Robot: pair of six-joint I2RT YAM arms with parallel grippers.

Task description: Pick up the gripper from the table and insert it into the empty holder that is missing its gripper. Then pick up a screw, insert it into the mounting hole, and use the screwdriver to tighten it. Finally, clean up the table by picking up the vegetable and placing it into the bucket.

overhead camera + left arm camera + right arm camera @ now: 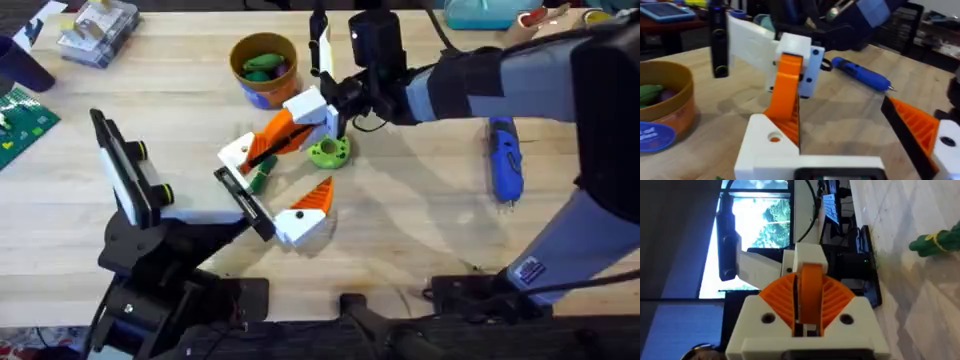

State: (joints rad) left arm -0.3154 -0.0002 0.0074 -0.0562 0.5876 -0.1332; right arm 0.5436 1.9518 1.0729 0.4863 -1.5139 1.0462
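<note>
Orange ribbed pads on white fingers mark both grippers. Nearest the bases, the left gripper [292, 168] stands wide open, its fingers well apart and holding nothing; the vegetable [258, 180], dark green, lies on the table just beside it, partly under one finger. The gripper part [282, 130], a white block with an orange wedge, is at the left gripper's finger mount, as one of its two fingers; the right gripper [809, 282] looks clamped on it, pads drawn together on an orange strip, though pads and part share a colour, so this is a judgement. A light green disc [328, 152] lies just beside; the screwdriver [503, 160] lies well apart to the right; farthest stands the bucket [236, 54], with green toys inside.

The part is probably light, stiff printed plastic; its ribs should give grip and its smooth white block may slip; best held by the wedge, leaving the block free for the holder.

The overhead view gives the layout but not how the pads meet; the right wrist view looks straight along them; the left wrist view shows dark holes in the side of the right gripper's finger.
</note>
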